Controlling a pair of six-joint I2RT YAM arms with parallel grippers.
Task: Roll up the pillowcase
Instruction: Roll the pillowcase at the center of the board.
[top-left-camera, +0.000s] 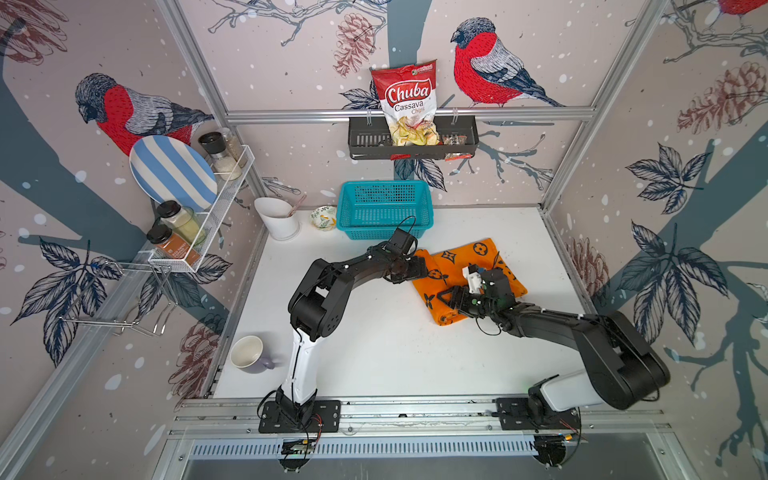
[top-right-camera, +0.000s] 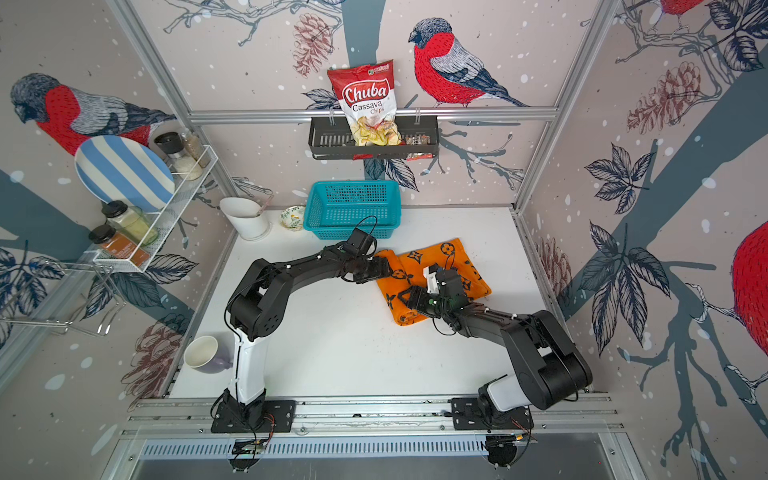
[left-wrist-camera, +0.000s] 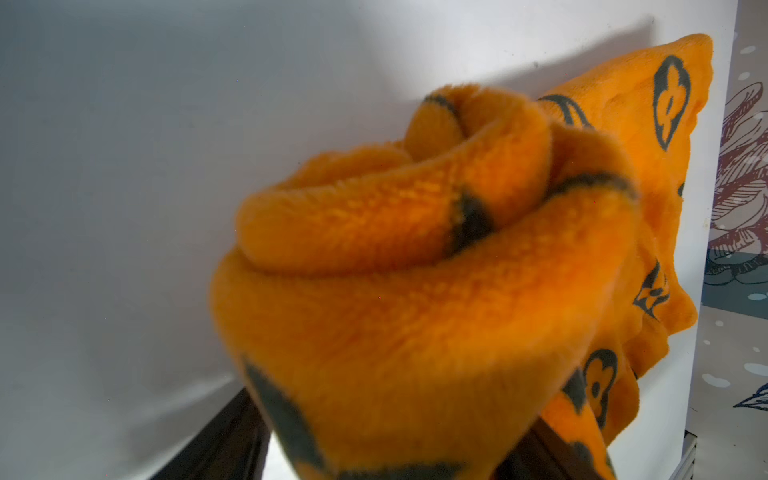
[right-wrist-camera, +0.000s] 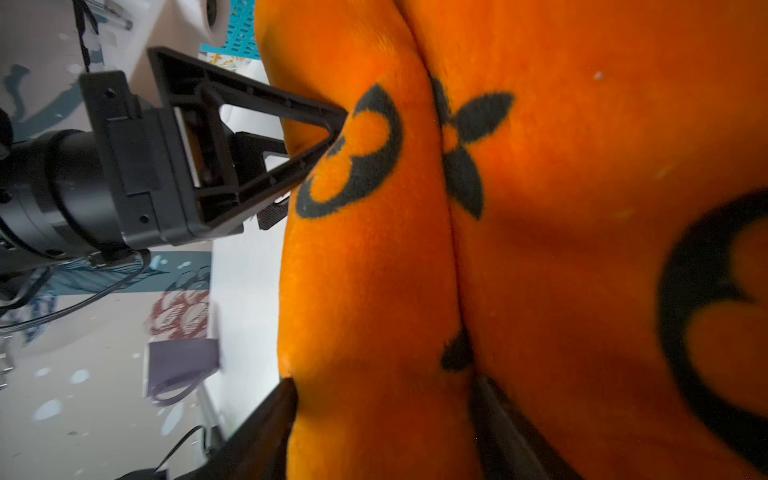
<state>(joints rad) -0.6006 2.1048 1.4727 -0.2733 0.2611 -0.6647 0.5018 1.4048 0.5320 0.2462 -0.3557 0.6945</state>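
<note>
The orange pillowcase (top-left-camera: 467, 254) (top-right-camera: 440, 257) with black flower prints lies on the white table, its left side wound into a roll and the rest flat. My left gripper (top-left-camera: 417, 266) (top-right-camera: 382, 268) meets the roll's far end. In the left wrist view the spiral end (left-wrist-camera: 415, 257) narrows between the two fingers, which press on it. My right gripper (top-left-camera: 451, 297) (top-right-camera: 409, 297) is at the near end. There its fingers (right-wrist-camera: 282, 407) stand wide apart, one outside the roll (right-wrist-camera: 365, 270) and one in the crease, not squeezing it.
A teal basket (top-left-camera: 384, 208) stands just behind the left gripper. A white pot (top-left-camera: 276, 218) and a small floral bowl (top-left-camera: 324, 218) are at the back left. A lilac mug (top-left-camera: 249, 353) sits at the front left edge.
</note>
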